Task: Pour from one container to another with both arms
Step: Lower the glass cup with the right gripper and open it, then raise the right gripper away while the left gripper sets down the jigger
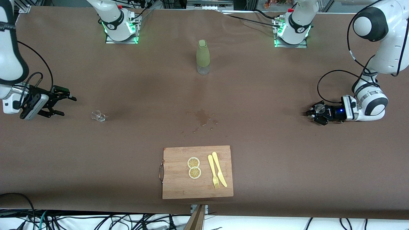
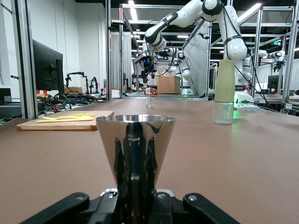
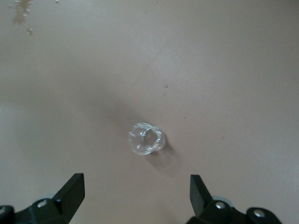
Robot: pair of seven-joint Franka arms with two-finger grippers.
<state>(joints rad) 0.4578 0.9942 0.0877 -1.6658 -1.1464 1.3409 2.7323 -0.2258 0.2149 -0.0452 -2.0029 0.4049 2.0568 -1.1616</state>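
Note:
A small clear glass [image 1: 98, 115] stands on the brown table toward the right arm's end; the right wrist view looks down on this glass [image 3: 147, 139]. My right gripper [image 1: 67, 106] hangs open beside it, its fingers [image 3: 72, 191] wide apart and holding nothing. At the left arm's end, my left gripper [image 1: 316, 112] sits low at the table, shut on a shiny metal cone-shaped cup [image 1: 318, 108]. The cup [image 2: 135, 140] stands upright with its wide mouth up. A pale green bottle [image 1: 203, 57] with a clear base stands mid-table near the bases.
A wet spill [image 1: 203, 118] marks the middle of the table. A wooden cutting board [image 1: 174, 179] nearest the front camera carries two lemon slices [image 1: 194, 167], a yellow knife [image 1: 219, 172] and a fork [image 1: 212, 171].

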